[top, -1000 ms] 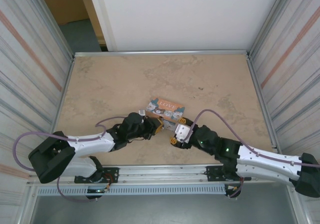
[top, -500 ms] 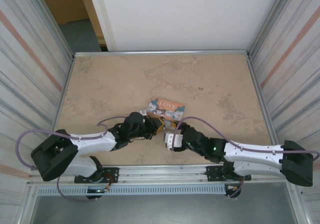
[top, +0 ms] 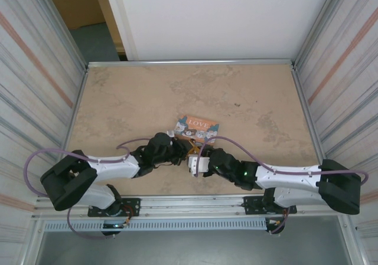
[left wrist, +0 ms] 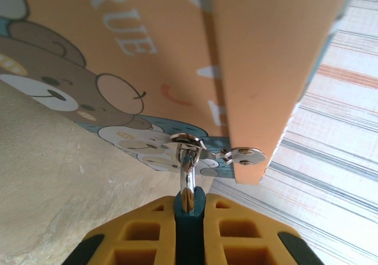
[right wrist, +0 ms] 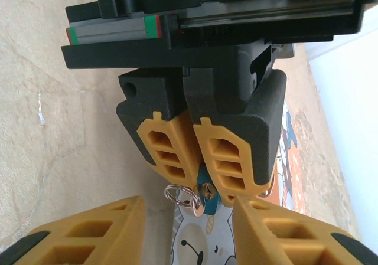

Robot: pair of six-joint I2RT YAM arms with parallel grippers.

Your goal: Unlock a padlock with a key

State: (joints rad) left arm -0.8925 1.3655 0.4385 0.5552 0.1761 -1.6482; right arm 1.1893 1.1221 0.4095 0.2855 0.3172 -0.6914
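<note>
The padlock's blue body [left wrist: 190, 223] is pinched between my left gripper's [left wrist: 190, 201] yellow fingers, which are shut on it. Its silvery shackle [left wrist: 187, 176] runs up through the hasp of the orange tin [left wrist: 177, 52]. In the right wrist view the left fingers [right wrist: 171, 153] hold the padlock [right wrist: 203, 176] from above. The small silvery key [right wrist: 204, 190] sits at the padlock's underside, and a wire ring [right wrist: 166, 194] hangs from it. My right gripper [right wrist: 188, 209] stands open with one finger on either side of the key, touching nothing. From above, both grippers [top: 180, 150] [top: 195, 159] meet at the tin's near edge.
The orange "LOVE" tin [top: 198, 126] lies mid-table on the beige stone-look surface [top: 248, 94]. Metal rails [top: 189, 62] border the table, with striped walls close on both sides. The two arms converge in front of the tin, and their cables loop over them.
My right arm has swung left until its gripper sits right against the left one, and its jaws have narrowed around the key. The left gripper and the padlock have not moved.
</note>
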